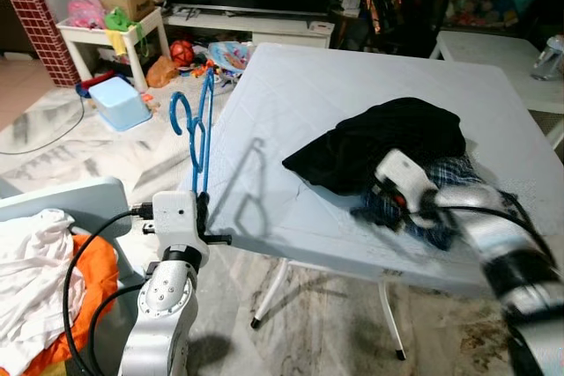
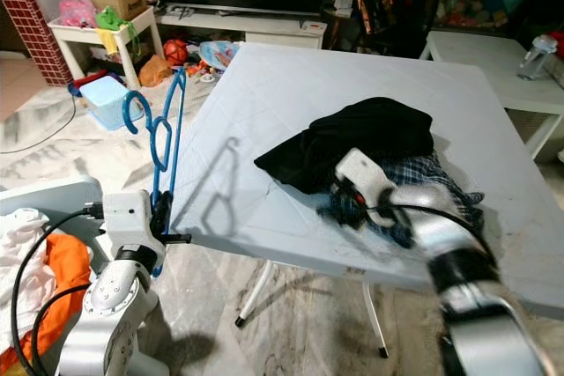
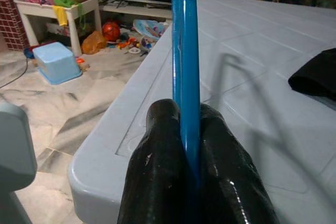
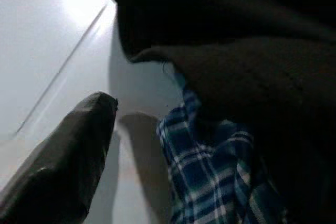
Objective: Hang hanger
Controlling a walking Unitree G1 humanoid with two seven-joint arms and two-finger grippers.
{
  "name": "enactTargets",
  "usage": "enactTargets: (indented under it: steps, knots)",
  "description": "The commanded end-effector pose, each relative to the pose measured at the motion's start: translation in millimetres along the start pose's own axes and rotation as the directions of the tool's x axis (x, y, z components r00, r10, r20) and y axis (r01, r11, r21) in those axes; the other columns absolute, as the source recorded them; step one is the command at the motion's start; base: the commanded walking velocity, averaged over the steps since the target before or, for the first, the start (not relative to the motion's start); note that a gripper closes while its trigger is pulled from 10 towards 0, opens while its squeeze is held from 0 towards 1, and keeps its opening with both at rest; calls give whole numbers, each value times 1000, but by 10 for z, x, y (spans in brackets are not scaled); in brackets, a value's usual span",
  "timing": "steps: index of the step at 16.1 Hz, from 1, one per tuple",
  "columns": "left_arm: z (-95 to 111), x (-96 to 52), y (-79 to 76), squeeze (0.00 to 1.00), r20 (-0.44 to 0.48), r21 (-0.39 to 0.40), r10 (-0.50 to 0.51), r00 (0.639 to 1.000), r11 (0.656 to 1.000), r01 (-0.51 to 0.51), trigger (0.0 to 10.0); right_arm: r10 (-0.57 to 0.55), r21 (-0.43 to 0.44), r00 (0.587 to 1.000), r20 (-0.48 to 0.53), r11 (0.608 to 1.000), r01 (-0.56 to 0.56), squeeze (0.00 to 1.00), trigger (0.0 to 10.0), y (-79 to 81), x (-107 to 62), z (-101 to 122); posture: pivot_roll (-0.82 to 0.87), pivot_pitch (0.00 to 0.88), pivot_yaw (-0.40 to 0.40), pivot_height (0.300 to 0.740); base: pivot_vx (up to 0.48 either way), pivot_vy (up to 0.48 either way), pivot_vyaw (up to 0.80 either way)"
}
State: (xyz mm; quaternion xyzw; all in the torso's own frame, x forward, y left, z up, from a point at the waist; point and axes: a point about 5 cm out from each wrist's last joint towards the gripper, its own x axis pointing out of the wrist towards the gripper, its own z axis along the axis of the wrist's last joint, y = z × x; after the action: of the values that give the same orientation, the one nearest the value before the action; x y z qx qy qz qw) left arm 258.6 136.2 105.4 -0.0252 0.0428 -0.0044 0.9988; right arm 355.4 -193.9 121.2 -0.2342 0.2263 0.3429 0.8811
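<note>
Left wrist view: my left gripper [image 3: 190, 145] is clamped tight on the blue hanger [image 3: 185, 51], both fingers [image 3: 157, 150] pinching its thin bar so it can't swing. In the head views I hold it upright at approx 9 o'clock of the table [image 1: 308, 103], just off the table's edge, hook at top. My guess is it's kept vertical and clear of the tabletop so a garment can be fed onto it w/o snagging.

My right gripper [image 4: 113, 145] is down at the clothes pile, approx 4 o'clock on the table. One finger [image 4: 73, 145] hovers over bare tabletop beside the blue check shirt [image 4: 210, 177], w/ the black garment [image 4: 236, 61] lying over it. Can't tell if it's spread or closed; nothing looks gripped yet. Prob. it's there to pick up a piece for the hanger.

Count: 1 hanger, 2 garments on the table, 1 table. More clothes, white and orange, sit in a basket [image 1: 88, 191] at approx 7 o'clock, too heaped to count.
</note>
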Motion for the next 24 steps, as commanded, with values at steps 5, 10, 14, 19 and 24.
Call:
enactTargets:
  steps: [5, 10, 14, 19, 24]
  knots:
    - [49, -1, -13, 0, 17, 2, 3, 1000, 1000, -3, 10000, -378, 227, 923, 74, 908, 353, 1000, 10000, -105, 302, 462, -8, 0, -40, 740, 0, 0, 0]
    - [66, 12, -8, 0, 23, 8, 13, 1000, 1000, -13, 10000, -525, 406, 835, 166, 808, 427, 1000, 10000, -76, 400, 901, 6, 0, -48, 740, 0, 0, 0]
    - [66, 12, -26, 0, 21, -13, 3, 1000, 1000, -2, 10000, -529, 439, 825, 199, 801, 408, 0, 10000, -112, 347, 755, -6, 0, -46, 740, 0, 0, 0]
    - [10, 21, -55, 0, -19, -66, -44, 999, 997, 43, 10000, -452, 386, 862, 230, 855, 346, 0, 10000, -93, 87, 161, -52, 0, -15, 740, 0, 0, 0]
    - [50, 42, -59, 0, -6, -76, -84, 996, 994, 83, 10000, -594, 476, 736, 325, 775, 415, 843, 10000, 60, -279, -5, -84, 0, 28, 740, 0, 0, 0]
